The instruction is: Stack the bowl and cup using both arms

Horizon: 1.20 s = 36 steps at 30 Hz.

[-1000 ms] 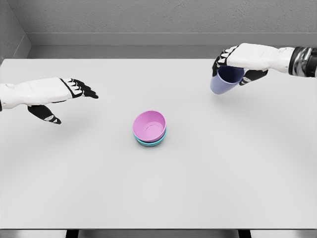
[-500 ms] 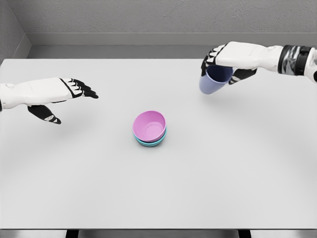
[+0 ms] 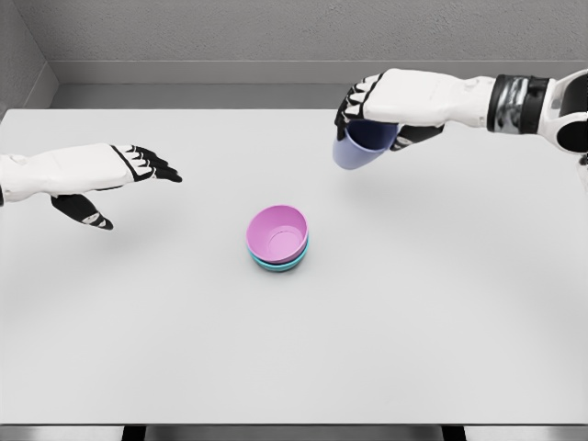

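Observation:
A pink bowl sits nested in a teal bowl near the middle of the white table. My right hand grips a lavender-blue cup from above by its rim and holds it in the air, tilted, up and to the right of the bowls. My left hand hovers at the left side of the table, fingers extended and holding nothing, well apart from the bowls.
A grey wall runs along the table's far edge. The table's front edge lies near the bottom of the view.
My right hand has carried the cup leftward, closer to the bowls. The left arm and the bowls have not moved.

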Each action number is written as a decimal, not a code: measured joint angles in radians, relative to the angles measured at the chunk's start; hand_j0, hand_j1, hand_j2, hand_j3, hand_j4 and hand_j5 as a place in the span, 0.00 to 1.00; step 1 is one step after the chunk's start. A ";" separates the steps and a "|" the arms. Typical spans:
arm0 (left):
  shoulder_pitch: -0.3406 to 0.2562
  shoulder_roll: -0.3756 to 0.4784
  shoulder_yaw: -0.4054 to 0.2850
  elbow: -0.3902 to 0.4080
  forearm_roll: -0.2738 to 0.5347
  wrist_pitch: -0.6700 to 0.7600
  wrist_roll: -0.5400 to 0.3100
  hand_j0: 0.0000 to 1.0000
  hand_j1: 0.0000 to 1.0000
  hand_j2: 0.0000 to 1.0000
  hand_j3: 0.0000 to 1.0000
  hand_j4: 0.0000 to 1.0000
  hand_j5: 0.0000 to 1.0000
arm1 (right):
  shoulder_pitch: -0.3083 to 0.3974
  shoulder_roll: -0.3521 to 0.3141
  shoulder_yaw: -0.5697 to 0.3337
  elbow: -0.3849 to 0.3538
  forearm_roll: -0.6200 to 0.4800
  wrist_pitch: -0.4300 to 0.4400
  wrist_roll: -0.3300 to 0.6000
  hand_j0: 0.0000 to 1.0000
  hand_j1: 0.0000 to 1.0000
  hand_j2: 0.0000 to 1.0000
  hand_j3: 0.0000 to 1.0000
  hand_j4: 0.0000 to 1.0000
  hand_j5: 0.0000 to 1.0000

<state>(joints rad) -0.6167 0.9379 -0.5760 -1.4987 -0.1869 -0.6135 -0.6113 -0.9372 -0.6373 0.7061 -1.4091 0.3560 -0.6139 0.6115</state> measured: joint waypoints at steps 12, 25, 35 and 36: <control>0.000 0.000 0.000 0.001 0.000 0.000 0.000 1.00 1.00 1.00 1.00 1.00 1.00 | -0.014 0.028 0.063 -0.153 0.001 -0.001 0.001 0.56 0.56 0.56 0.56 0.56 0.56; 0.000 0.001 0.000 0.000 0.000 0.000 0.000 1.00 1.00 1.00 1.00 1.00 1.00 | -0.014 0.021 0.087 -0.264 0.000 0.000 0.000 0.56 0.56 0.56 0.56 0.56 0.56; 0.000 0.001 0.000 0.001 0.000 0.000 0.000 1.00 1.00 1.00 1.00 1.00 1.00 | -0.014 0.024 0.136 -0.301 0.000 0.000 0.000 0.56 0.56 0.56 0.56 0.56 0.56; 0.000 0.001 0.000 0.001 0.000 0.000 0.000 1.00 1.00 1.00 1.00 1.00 1.00 | -0.014 0.025 0.141 -0.303 0.000 0.000 0.000 0.56 0.56 0.56 0.56 0.56 0.56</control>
<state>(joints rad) -0.6167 0.9392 -0.5757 -1.4981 -0.1870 -0.6135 -0.6113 -0.9511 -0.6126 0.8471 -1.7121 0.3563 -0.6139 0.6115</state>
